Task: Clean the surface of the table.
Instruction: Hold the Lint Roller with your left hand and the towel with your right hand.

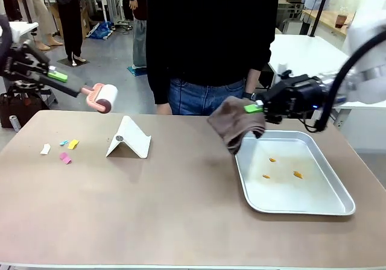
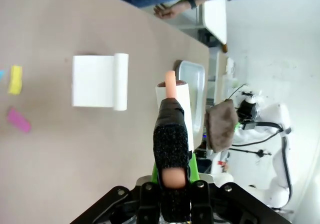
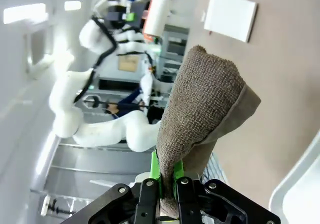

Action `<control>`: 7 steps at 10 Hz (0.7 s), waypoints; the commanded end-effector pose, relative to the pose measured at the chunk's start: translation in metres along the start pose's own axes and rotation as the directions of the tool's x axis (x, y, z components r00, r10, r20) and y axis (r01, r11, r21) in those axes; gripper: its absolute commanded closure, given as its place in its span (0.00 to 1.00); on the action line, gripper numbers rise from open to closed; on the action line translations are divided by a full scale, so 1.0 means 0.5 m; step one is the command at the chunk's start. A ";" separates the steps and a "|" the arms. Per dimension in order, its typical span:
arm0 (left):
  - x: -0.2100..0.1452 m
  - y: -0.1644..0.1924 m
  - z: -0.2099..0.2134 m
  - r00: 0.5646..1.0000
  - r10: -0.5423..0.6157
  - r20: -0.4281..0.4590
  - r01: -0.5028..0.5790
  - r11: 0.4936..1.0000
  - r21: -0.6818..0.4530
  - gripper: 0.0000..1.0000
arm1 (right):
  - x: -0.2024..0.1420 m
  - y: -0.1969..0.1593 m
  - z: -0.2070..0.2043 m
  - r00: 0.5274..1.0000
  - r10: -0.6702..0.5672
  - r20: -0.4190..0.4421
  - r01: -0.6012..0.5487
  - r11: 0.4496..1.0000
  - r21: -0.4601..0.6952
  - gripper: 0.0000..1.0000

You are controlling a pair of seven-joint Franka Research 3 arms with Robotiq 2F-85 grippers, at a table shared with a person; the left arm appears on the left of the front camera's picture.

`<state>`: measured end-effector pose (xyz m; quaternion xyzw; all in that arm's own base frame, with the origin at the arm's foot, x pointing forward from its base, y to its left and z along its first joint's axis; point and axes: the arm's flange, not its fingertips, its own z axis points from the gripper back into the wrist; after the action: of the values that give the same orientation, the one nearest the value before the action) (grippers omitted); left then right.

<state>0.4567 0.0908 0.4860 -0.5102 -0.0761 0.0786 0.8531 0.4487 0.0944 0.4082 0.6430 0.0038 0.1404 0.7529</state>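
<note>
The taupe table [image 1: 181, 204] spans the front view. My left gripper [image 1: 57, 75] hovers above its far left corner, shut on the black-wrapped handle of a lint roller [image 1: 104, 97] with a pink frame and white roll; the same lint roller [image 2: 175, 101] points away from my left gripper [image 2: 173, 181] in the left wrist view. My right gripper [image 1: 254, 108] is shut on a folded brown cloth [image 1: 236, 124] hanging over the tray's far-left corner. In the right wrist view the brown cloth [image 3: 202, 114] stands up from my right gripper [image 3: 167, 184].
Small paper scraps, white [image 1: 46, 149], blue, yellow [image 1: 73, 144] and pink [image 1: 65, 158], lie on the table's left. A folded white card [image 1: 129, 140] stands beside them. A silver tray [image 1: 329, 207] with orange smears [image 1: 297, 174] sits at right. A person [image 1: 211, 47] stands at the far edge.
</note>
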 end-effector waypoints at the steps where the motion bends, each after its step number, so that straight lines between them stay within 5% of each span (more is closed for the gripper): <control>1: 0.012 0.056 0.070 0.998 0.046 0.029 -0.044 0.996 -0.083 1.00 | -0.060 -0.005 0.115 0.997 -0.016 0.075 0.010 0.997 0.077 1.00; 2: 0.019 0.097 0.105 0.993 0.111 0.035 -0.105 0.985 -0.138 1.00 | -0.089 -0.015 0.196 0.972 -0.093 0.214 0.076 0.993 0.086 1.00; 4: 0.016 0.155 0.161 0.992 0.114 0.046 -0.105 0.982 -0.160 1.00 | -0.146 -0.026 0.319 0.926 -0.133 0.353 0.090 0.987 0.137 1.00; 7: 0.003 0.224 0.213 0.979 -0.108 0.170 0.137 0.977 -0.166 1.00 | -0.204 -0.031 0.439 0.874 -0.186 0.449 0.105 0.974 0.199 1.00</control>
<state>0.4308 0.2323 0.4395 -0.5567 -0.1285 0.1020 0.8143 0.3918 -0.1440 0.4075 0.7014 -0.1225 -0.0569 0.6998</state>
